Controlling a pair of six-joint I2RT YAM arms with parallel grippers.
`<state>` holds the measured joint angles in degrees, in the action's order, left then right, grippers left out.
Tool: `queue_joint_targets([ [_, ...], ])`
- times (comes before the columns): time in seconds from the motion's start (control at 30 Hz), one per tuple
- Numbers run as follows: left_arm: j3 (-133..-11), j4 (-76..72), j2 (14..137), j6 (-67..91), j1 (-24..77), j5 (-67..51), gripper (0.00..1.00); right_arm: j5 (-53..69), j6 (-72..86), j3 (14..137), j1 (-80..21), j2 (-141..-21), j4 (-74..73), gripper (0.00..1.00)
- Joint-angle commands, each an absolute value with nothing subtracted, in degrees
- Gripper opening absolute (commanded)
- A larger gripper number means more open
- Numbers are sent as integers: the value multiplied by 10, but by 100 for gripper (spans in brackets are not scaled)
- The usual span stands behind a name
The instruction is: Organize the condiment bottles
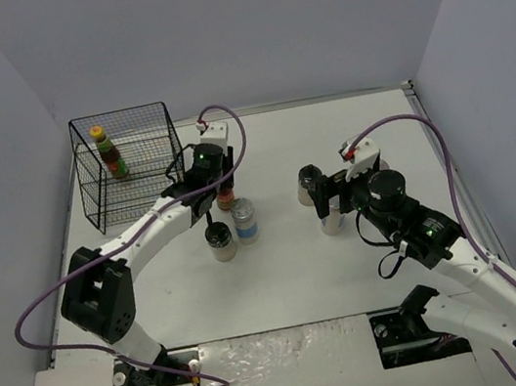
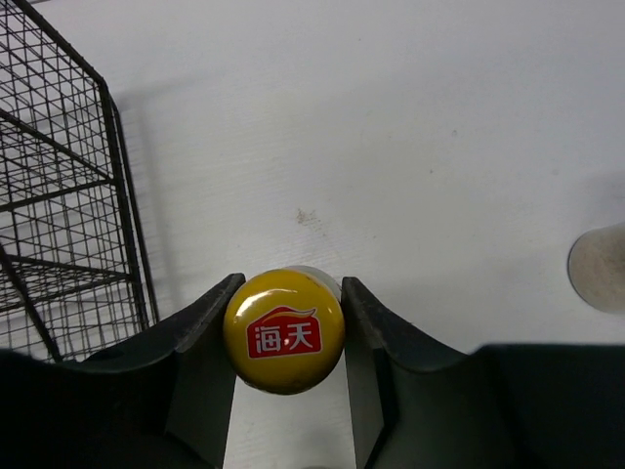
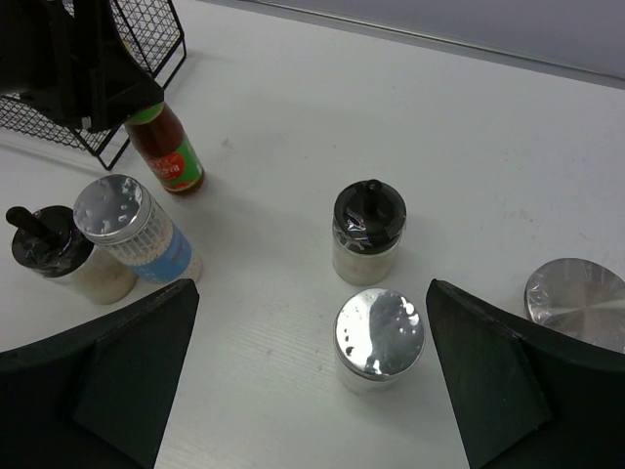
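Left gripper (image 2: 290, 293): closed from both sides on the yellow cap of one sauce bottle (image 2: 283, 332), pinching it.
Place of this bottle: upright, base seemingly on the table (image 1: 300, 265), outside the wire rack (image 1: 130, 165), just beside its corner.
Second sauce bottle (image 1: 110, 154): upright inside the rack.
Right gripper (image 3: 311, 288): fingers spread wide, gripping nothing; a silver-lid jar (image 3: 379, 339) stands below, between them.
Other jars: black-lid jar (image 3: 368, 231) just behind it; another silver lid (image 3: 576, 303) at the right; blue-label jar (image 3: 134, 231) and second black-lid jar (image 3: 56, 256) close together near the pinched bottle.

Left end effector (image 2: 293, 288) tight on sauce bottle (image 2: 283, 334) cap, right end effector (image 3: 311, 293) wide apart.
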<state>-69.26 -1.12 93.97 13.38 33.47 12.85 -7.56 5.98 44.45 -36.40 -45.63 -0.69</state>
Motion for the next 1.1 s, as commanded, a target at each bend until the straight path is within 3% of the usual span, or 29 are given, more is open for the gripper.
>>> queue_joint_targets([
  [0.0, -824, -8, 836, 108, 334, 142, 0, -70, 61, 446, -364, -453, 29, 100],
  [0.23, -974, 96, 818, 63, 307, 194, 0, -73, 66, 445, -364, -440, 27, 100],
  [0.47, -1093, 112, 863, 50, 206, 176, 0, -76, 66, 447, -364, -438, 25, 100],
  [1.07, -1197, 42, 1005, 77, 39, 74, 0, -60, 68, 441, -364, -439, 11, 100],
])
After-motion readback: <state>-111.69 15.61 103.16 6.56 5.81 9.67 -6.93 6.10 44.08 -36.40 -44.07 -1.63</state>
